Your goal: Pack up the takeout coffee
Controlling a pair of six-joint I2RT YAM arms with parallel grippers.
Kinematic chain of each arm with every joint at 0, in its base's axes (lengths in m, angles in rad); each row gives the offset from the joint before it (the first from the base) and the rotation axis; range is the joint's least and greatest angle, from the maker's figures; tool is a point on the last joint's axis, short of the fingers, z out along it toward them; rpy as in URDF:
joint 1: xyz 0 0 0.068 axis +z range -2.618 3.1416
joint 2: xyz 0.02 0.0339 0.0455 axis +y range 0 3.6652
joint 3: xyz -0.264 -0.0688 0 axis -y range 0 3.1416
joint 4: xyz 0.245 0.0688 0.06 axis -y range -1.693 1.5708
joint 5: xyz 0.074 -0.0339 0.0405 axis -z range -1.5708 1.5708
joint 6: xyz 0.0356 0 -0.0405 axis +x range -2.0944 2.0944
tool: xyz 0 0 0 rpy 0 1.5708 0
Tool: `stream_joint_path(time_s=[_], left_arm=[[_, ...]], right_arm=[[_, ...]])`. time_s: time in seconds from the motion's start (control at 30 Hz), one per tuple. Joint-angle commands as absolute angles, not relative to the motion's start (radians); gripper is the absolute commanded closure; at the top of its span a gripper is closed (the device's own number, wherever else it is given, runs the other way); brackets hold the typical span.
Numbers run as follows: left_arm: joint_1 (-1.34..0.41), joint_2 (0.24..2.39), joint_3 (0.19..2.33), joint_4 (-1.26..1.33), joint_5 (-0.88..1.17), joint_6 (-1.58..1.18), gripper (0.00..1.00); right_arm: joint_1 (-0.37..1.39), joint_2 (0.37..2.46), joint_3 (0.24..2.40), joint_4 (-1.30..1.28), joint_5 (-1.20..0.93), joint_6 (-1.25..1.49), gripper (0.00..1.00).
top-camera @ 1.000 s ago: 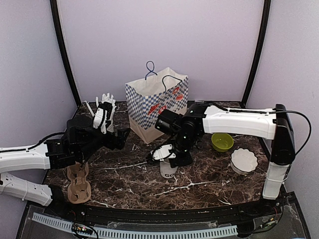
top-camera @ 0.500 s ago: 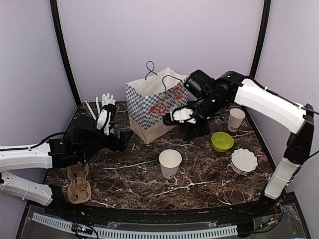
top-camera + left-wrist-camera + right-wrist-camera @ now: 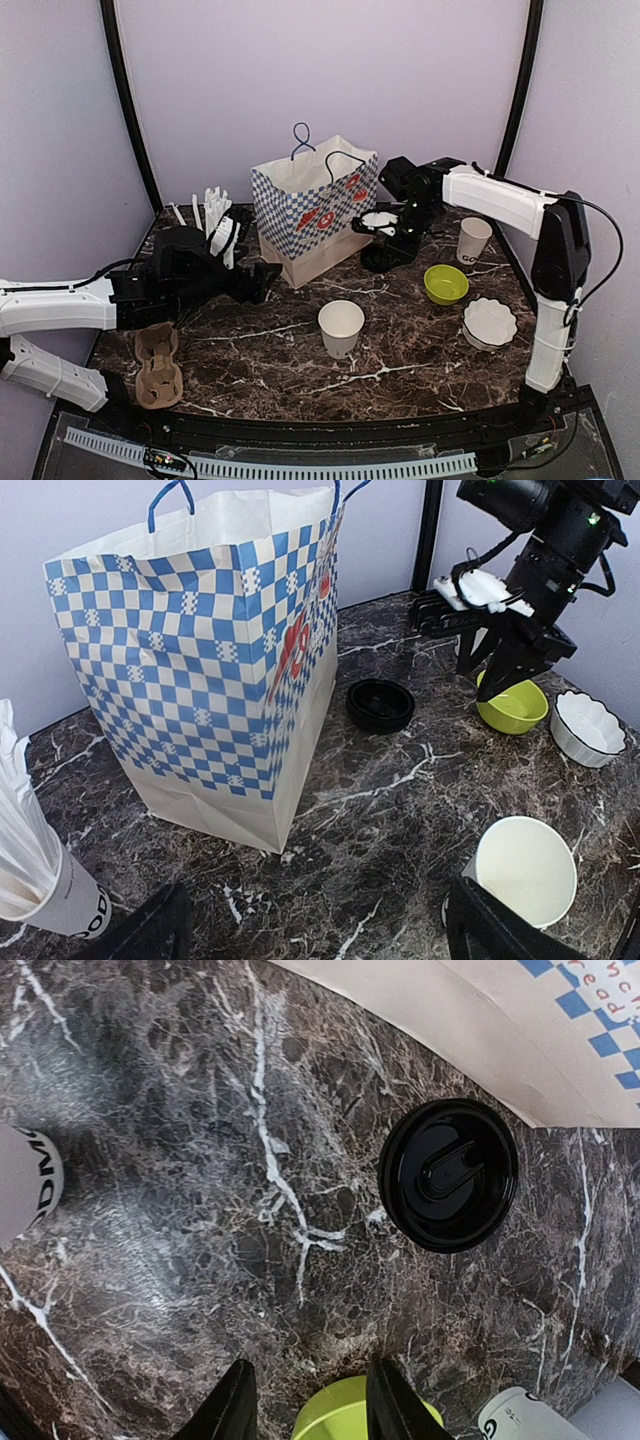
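Note:
One white paper cup stands open-topped, with no lid, mid-table. A second, like it, stands at the back right. A black lid lies flat on the marble beside the checked paper bag. My right gripper hangs open over the table near the lid, holding nothing. My left gripper is wide open and well above the table, facing the bag's front. Its right finger is above and to the left of the middle cup.
A lime-green bowl and a white fluted bowl sit at the right. A cup full of white straws stands left of the bag. A cardboard cup carrier lies at the front left.
My right gripper has let go of the middle cup, opened, and swung back and right to the lid beside the bag. My left gripper has edged right towards the bag.

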State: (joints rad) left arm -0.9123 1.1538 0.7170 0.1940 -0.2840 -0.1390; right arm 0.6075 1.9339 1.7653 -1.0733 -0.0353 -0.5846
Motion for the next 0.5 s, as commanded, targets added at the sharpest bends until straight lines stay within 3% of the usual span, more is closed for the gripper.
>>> stream_joint_path(time_s=[0.0,0.3,0.47], left_arm=[[-0.907,1.152,0.752,0.210,-0.253,-0.137,0.10],[-0.907,1.118,0.705,0.224,-0.255,-0.167,0.10],[-0.908,1.118,0.699,0.226,-0.253,-0.170,0.10]], right_arm=[[0.604,1.976,1.800,-1.008,0.023,-0.528,0.60],[0.597,2.122,1.925,-1.014,-0.105,-0.436,0.56],[0.596,2.174,1.976,-1.016,-0.075,-0.387,0.55]])
